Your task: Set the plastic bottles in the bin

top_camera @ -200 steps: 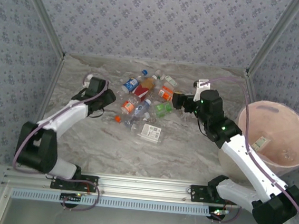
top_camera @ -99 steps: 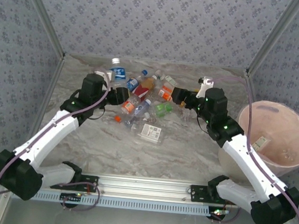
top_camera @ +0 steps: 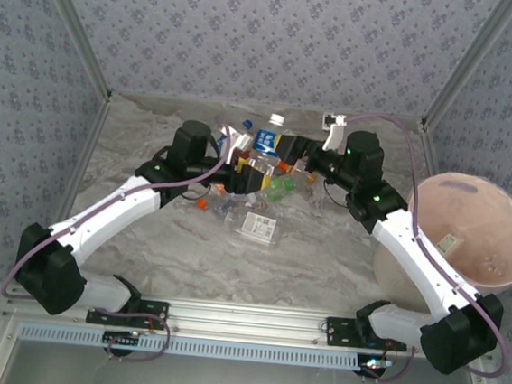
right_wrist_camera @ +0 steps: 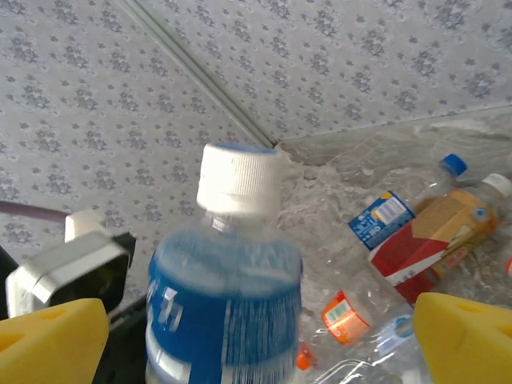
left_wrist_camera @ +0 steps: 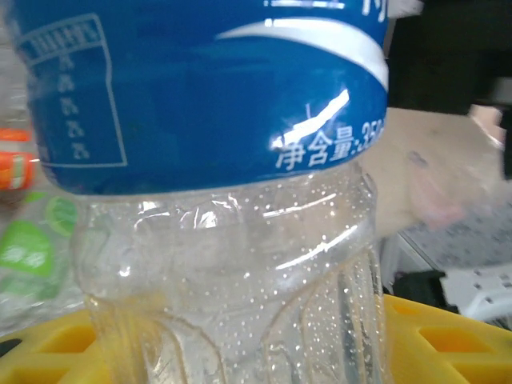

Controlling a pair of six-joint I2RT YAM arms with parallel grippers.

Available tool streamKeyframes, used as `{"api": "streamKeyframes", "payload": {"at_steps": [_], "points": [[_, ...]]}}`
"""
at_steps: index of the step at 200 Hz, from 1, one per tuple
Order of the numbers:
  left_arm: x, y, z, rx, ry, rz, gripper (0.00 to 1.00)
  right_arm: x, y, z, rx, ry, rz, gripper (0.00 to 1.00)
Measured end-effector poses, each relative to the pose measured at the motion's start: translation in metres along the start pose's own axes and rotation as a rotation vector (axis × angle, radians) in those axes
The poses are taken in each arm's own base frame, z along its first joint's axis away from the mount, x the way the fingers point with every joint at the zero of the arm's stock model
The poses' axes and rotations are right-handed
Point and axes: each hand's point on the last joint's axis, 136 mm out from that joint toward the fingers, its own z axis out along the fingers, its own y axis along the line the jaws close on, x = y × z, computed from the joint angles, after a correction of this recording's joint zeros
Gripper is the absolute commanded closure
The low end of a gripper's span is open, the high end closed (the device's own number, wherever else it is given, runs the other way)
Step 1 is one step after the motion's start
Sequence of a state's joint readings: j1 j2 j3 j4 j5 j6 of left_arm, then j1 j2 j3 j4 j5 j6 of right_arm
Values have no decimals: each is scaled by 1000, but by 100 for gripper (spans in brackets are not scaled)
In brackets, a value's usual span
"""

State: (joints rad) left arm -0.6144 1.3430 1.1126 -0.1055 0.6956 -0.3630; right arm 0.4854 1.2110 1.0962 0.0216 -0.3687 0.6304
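Observation:
My left gripper [top_camera: 245,166] is shut on the clear lower body of a blue-labelled plastic bottle [top_camera: 266,141] with a white cap, held upright above the pile. In the left wrist view this bottle [left_wrist_camera: 224,160] stands between the yellow fingers [left_wrist_camera: 452,344]. My right gripper [top_camera: 293,152] is open just right of it. In the right wrist view the same bottle [right_wrist_camera: 224,304] stands between the wide-apart yellow fingers [right_wrist_camera: 48,340], which do not touch it. Several more plastic bottles [top_camera: 254,192] lie in a heap below. The bin [top_camera: 438,187] stands at the right.
A flattened bottle with a white label [top_camera: 258,227] lies nearest the front of the heap. Red-labelled [right_wrist_camera: 416,248] and orange-labelled [right_wrist_camera: 346,316] bottles lie under the right gripper. A labelled item [top_camera: 449,242] lies inside the bin. Patterned walls close off the back and both sides.
My left arm has swung right from the table's left side, carrying the blue-labelled bottle up over the heap. The right gripper has shifted left and up to meet it, staying open.

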Motion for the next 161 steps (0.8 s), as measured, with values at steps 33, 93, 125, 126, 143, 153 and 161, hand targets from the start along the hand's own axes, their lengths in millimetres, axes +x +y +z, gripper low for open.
{"api": "streamKeyframes", "payload": {"at_steps": [33,93,125,126,143,153,161], "points": [[2,-21,11,98,18,39,44,2,6,11,-43,44,18,2],[1,-25,26,136,25,57,44,11,4,13,-70,98,65,37],[-1,-23,29,118,15,55,34,10,-1,10,-72,98,87,49],[-1,-23,29,118,15,54,34,9,-1,9,-72,97,87,49],[-2,-23,31,109,13,50,17,8,-3,8,-68,94,90,50],[-4,-21,31,93,8,49,10,7,-3,6,-68,92,89,50],[-7,-20,31,80,1,49,6,6,-3,5,-67,88,87,50]]}}
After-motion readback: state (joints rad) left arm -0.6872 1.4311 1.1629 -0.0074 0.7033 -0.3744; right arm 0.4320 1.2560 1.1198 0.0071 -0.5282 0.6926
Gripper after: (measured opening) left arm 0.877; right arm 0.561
